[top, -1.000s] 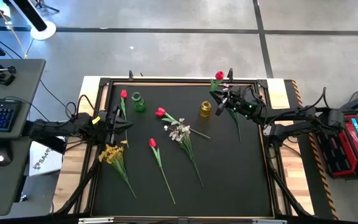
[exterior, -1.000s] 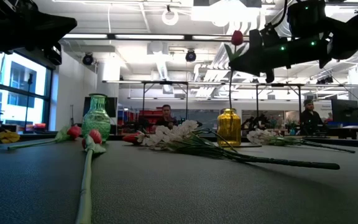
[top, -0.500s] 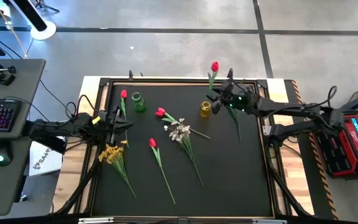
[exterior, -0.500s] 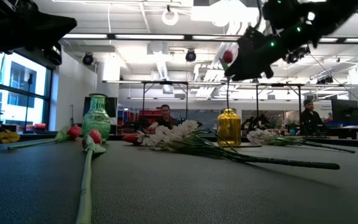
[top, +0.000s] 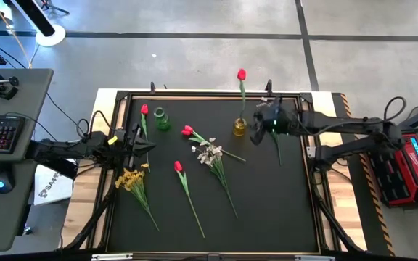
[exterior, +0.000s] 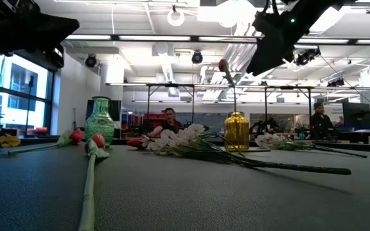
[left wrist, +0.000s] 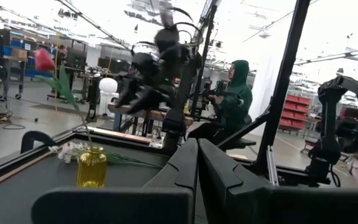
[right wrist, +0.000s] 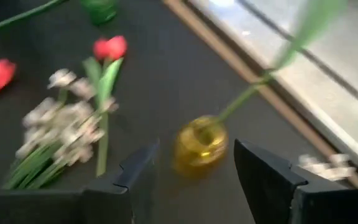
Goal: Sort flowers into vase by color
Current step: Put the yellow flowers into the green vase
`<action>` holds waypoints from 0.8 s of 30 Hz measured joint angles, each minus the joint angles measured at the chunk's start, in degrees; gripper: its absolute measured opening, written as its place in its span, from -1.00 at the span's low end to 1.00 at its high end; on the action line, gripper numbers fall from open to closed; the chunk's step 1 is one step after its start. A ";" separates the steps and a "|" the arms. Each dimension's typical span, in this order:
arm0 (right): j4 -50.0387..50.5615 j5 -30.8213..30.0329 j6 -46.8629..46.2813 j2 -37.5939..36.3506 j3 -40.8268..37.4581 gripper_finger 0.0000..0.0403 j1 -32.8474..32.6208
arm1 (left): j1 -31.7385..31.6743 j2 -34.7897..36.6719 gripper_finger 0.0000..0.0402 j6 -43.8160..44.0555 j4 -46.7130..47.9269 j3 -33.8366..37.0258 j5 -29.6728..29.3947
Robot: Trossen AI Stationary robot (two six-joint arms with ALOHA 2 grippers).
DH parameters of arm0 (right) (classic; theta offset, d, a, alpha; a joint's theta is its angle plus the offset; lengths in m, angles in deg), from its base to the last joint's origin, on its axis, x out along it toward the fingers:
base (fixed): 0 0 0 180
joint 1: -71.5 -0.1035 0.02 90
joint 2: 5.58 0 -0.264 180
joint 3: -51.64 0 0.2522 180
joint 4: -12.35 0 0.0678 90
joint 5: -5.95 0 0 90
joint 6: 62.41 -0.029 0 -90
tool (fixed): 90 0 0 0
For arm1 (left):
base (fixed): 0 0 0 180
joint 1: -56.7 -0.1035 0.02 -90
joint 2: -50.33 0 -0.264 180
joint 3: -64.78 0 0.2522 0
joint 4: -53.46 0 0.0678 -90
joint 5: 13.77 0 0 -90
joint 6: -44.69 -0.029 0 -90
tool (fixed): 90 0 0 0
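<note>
Black table mat (top: 267, 203) strewn with a red tulip (top: 178, 167), white blossom spray (top: 210, 154) and yellow blossom spray (top: 129, 177). Farther back, stem of another tulip (top: 241, 75) standing in yellow vase (top: 239, 127), right gripper (right wrist: 194, 165) released just beside it; green vase (top: 162, 119) near clenched left gripper (top: 140, 141). Beyond, workshop, seated person (left wrist: 232, 102). Right-wrist view blurred.
</note>
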 joint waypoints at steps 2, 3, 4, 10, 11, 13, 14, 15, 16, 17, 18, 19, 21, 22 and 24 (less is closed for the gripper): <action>-1.29 0.25 -1.22 0.03 -2.50 -0.06 -4.56 | 0.00 -0.47 -1.00 -0.09 -0.14 0.02 -0.05; -2.86 0.26 -1.69 0.06 -4.23 -0.07 -6.95 | 0.02 -0.87 -1.00 -0.54 -0.56 0.00 -0.06; -5.08 0.33 -2.03 0.04 -6.22 -0.08 -9.53 | 0.10 -1.38 -1.00 -1.24 -1.29 0.02 -0.09; -32.37 0.48 -6.77 0.94 -21.29 -0.08 -22.76 | 4.66 -8.71 -1.00 -8.48 -17.51 0.02 0.07; -36.89 0.20 -7.94 1.50 -23.26 -0.08 -24.06 | 5.71 -10.48 -1.00 -9.90 -20.29 0.02 0.03; -41.71 -0.50 -9.86 3.07 -25.48 -0.08 -26.20 | 7.72 -14.50 -1.00 -11.57 -24.58 0.02 -1.68; -42.10 -1.71 -11.00 3.85 -25.66 -0.08 -27.02 | 8.56 -16.61 -1.00 -11.58 -26.03 0.02 -3.54; -42.05 -3.02 -12.06 4.62 -25.65 -0.08 -27.73 | 9.28 -18.85 -1.00 -11.50 -27.51 0.02 -5.93; -41.36 -4.16 -12.62 5.41 -25.37 -0.08 -28.18 | 10.00 -21.16 -1.00 -11.04 -28.13 -0.17 -8.37; -40.77 -4.85 -12.75 6.35 -24.93 -0.08 -28.45 | 10.66 -23.57 -1.00 -10.04 -28.29 -0.55 -10.96; -40.45 -4.91 -12.36 7.25 -24.36 -0.08 -28.59 | 11.32 -25.96 -1.00 -8.71 -27.99 -1.16 -13.60; -40.24 -4.97 -11.64 7.97 -23.77 -0.08 -28.57 | 11.98 -28.72 -1.00 -7.07 -27.99 -1.96 -16.22; -39.99 -4.92 -8.92 9.21 -22.26 -0.08 -28.37 | 13.38 -34.10 -1.00 -3.31 -28.05 -4.06 -22.06; -39.38 -4.88 -7.31 9.69 -21.47 -0.08 -28.18 | 14.08 -36.62 -1.00 -1.23 -27.35 -5.38 -24.96; -38.53 -4.87 -4.65 10.47 -20.24 -0.08 -27.39 | 15.38 -41.35 -1.00 2.88 -24.04 -9.17 -29.63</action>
